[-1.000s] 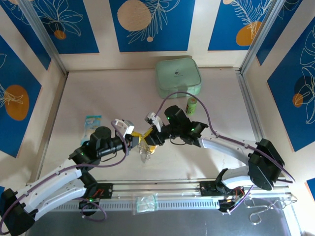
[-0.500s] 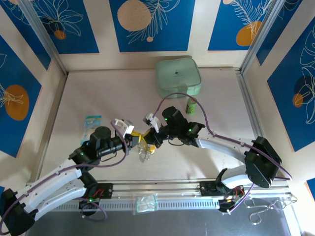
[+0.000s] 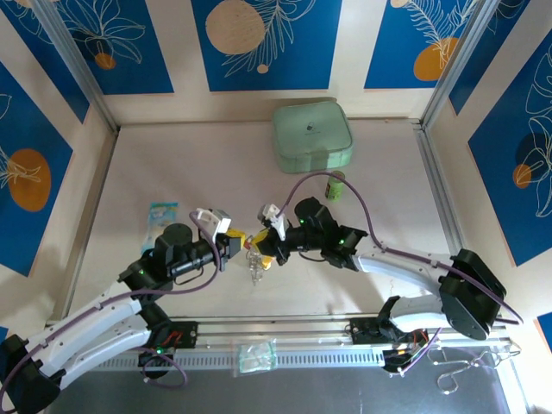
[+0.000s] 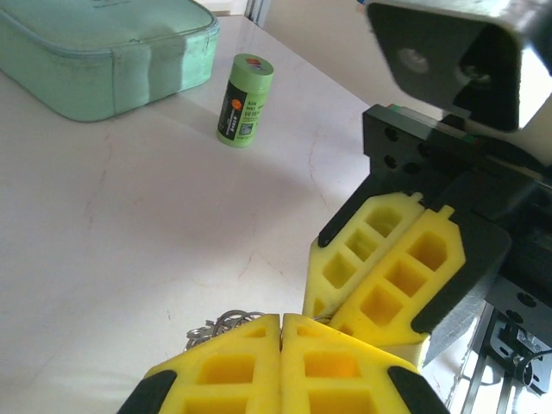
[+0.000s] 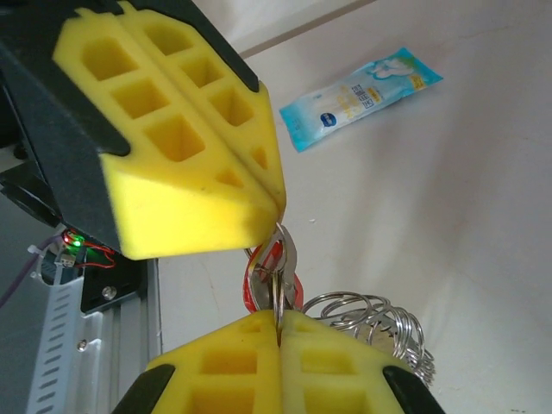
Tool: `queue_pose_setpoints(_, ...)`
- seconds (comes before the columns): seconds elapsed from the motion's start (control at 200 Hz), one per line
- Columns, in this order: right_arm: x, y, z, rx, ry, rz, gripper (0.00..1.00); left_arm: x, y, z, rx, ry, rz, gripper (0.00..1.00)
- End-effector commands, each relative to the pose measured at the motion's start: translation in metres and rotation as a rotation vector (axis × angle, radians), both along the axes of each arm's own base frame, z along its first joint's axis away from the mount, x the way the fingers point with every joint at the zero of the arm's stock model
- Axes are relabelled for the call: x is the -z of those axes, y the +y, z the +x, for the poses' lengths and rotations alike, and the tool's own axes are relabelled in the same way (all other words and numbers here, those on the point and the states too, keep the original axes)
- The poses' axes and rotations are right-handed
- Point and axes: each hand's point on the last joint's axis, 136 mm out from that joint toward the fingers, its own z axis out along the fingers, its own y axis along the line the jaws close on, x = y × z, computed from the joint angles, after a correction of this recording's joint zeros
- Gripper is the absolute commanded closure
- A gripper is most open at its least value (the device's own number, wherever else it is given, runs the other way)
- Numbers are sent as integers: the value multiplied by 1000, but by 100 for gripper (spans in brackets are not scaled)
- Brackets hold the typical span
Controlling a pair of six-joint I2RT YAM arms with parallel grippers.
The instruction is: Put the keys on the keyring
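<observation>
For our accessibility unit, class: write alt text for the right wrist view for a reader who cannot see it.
Two shut yellow grippers, the right gripper below and the left gripper above, pinch the keys between them, a red head showing. The silvery keyring coils beside them; a blue packet lies on the pale table.

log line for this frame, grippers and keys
left gripper: shut | right gripper: shut | red key: pinched between both tips | keyring: bunched beside right fingers
</observation>
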Motion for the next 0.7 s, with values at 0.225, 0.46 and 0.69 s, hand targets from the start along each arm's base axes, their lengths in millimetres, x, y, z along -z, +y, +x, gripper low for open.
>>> queue_pose_setpoints(0.225, -6, -4, -2, -1, -136, 14, 100, 2, 10, 4, -65, 35, -5, 100)
queue_pose_setpoints(0.46, -9, -4, -6, -31, -174, 15, 100, 11, 19, 0, -81, 61, 59, 70)
queue_pose_setpoints(0.69, -7, -4, -11, -74, -176, 13, 100, 0, 23, -4, -23, -34, 170, 54)
